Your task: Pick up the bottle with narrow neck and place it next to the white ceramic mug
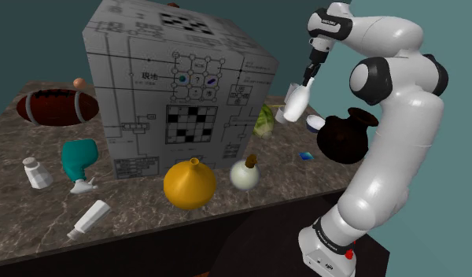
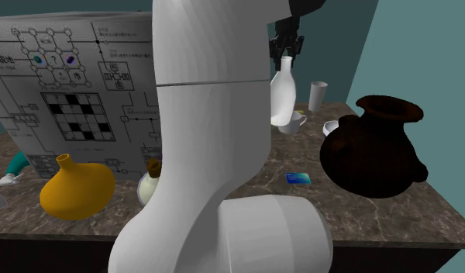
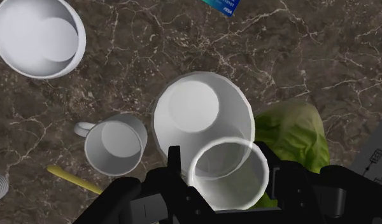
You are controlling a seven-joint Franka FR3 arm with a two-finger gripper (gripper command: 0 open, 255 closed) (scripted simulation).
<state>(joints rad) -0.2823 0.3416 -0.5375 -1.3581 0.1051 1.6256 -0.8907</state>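
Bottle (image 2: 282, 97): white, upright, neck clamped in the claw (image 2: 286, 43). Seems to hang clear of the tabletop (image 2: 297, 155), though contact is hard to judge. Mug (image 3: 114, 145) just beside it, below. Green leafy thing (image 3: 298, 137) on the far side.

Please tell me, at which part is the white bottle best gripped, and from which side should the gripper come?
Grip the bottle at its narrow neck, coming from straight above. It is upright with the neck on top. The neck is slim enough for the gripper, which is shut on it this way, while the body looks too wide.
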